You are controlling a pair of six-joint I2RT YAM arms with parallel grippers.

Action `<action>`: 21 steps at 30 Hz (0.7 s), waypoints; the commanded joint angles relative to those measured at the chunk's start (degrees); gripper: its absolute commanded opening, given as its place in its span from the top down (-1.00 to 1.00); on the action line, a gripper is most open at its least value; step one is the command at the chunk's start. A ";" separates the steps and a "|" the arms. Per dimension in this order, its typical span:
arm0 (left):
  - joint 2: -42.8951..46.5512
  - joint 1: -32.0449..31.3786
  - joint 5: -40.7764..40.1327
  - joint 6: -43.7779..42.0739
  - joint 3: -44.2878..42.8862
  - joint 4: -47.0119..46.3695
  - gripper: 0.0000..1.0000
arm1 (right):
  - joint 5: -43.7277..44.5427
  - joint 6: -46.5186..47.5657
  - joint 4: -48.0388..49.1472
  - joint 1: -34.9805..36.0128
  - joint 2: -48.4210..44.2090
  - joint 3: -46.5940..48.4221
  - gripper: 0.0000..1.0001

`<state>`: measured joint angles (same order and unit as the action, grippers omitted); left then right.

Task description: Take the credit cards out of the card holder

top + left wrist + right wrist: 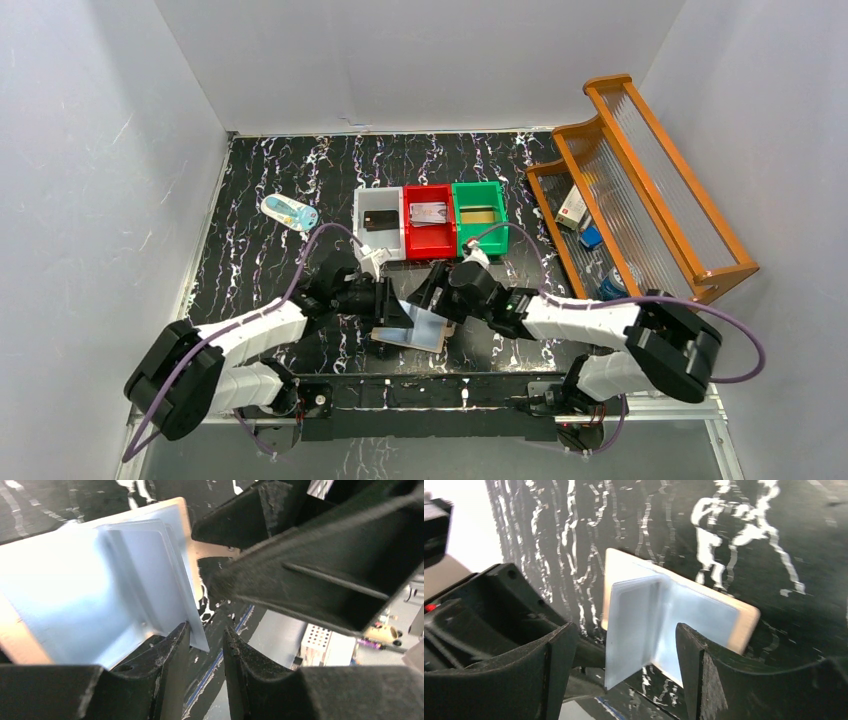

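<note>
Right gripper stands wide and empty, straddling the raised flap of the card holder. Left gripper, barely parted, holds nothing just beside that flap's corner.

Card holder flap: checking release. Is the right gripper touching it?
Apart. The right wrist view shows the right gripper open, the card holder's upright flap standing between its fingers with gaps on both sides.

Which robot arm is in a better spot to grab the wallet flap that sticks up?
Probably right. The right tool is open wide with the card holder's upright flap between its jaws. The left tool is barely open, the flap beside it.
</note>
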<state>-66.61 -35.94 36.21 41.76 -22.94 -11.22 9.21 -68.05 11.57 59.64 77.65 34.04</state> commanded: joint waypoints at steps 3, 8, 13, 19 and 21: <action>-1.62 -5.82 -1.83 -2.81 -6.61 1.05 0.37 | 9.93 -4.11 -9.79 -0.21 -9.88 -4.73 -0.59; 1.42 -6.50 -16.51 -6.72 -9.76 17.00 0.25 | 9.77 -4.20 -10.53 -0.18 -15.25 -7.32 -0.51; 7.23 -6.43 -33.93 -3.33 -9.17 26.83 0.01 | 4.71 -1.38 -6.24 -0.21 -14.16 -7.08 -0.35; 7.63 -6.34 -36.63 -1.71 -8.16 27.07 -0.07 | -1.71 1.26 -5.32 -0.05 -3.93 -1.25 -0.30; 7.30 -6.34 -32.71 -3.16 -7.89 24.40 -0.07 | -1.72 1.50 -6.18 0.17 -1.31 0.48 -0.30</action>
<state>-59.29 -42.44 3.33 39.44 -31.42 13.37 10.13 -68.53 3.55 59.64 72.73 29.65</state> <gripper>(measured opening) 0.534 0.653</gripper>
